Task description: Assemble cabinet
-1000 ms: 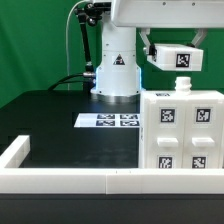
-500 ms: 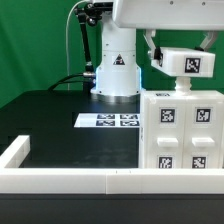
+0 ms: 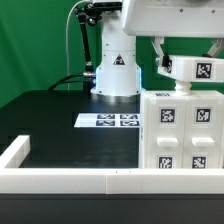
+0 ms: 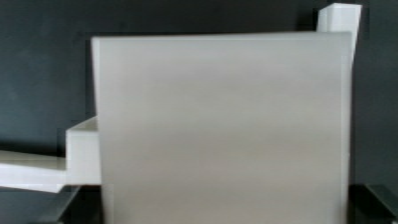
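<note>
The cabinet body [image 3: 180, 135], a large white box with several marker tags on its face, stands at the exterior view's right against the front rail. My gripper [image 3: 172, 58] is shut on a smaller white cabinet block [image 3: 193, 70] with a tag on each of two faces and holds it just above the body's top, apart from it or barely so. In the wrist view this block [image 4: 214, 130] is a plain white face that fills most of the frame. My gripper [image 4: 217, 208] clamps it from both sides, with dark fingers [image 4: 61, 205] showing at its lower corners.
The marker board [image 3: 108, 121] lies flat on the black table in front of the robot base [image 3: 115, 75]. A low white rail [image 3: 60, 181] edges the table's front and left. In the wrist view a white piece [image 4: 27, 170] shows behind the held block.
My gripper has carried the held block toward the exterior view's right and a little down, closer to the body's top. The block now sits more tilted.
</note>
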